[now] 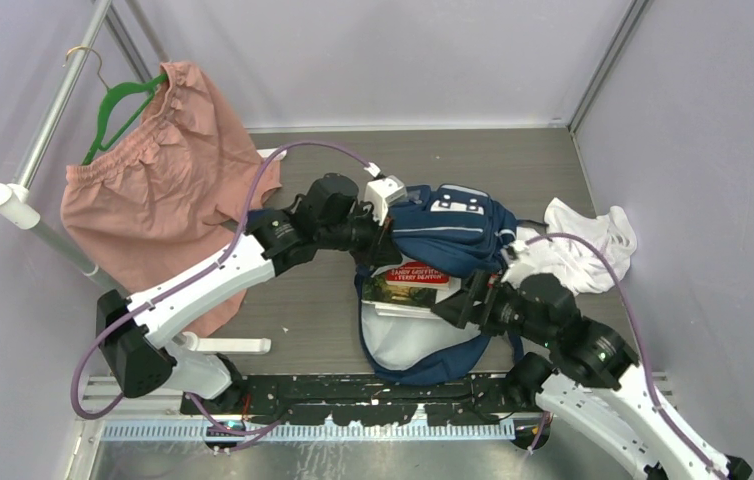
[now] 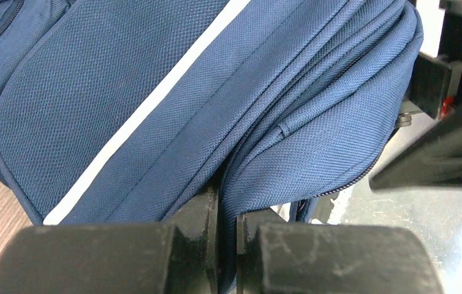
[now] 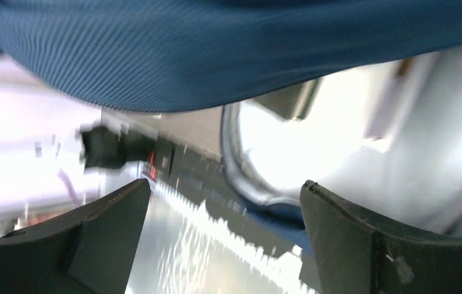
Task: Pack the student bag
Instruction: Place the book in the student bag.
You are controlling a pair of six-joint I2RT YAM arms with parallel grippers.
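The student bag, navy with white stripes, lies open in the middle of the table, its pale grey lining facing up. A book with a red label rests in the opening. My left gripper is shut on a fold of the bag's upper flap and holds it raised. The left wrist view shows the navy fabric pinched in the left gripper. My right gripper is open at the bag's right side, under the flap. In the right wrist view the right gripper holds nothing, with blue fabric above.
A white cloth lies crumpled right of the bag. Pink shorts hang on a green hanger from a rail at the left. A white flat piece lies near the left arm's base.
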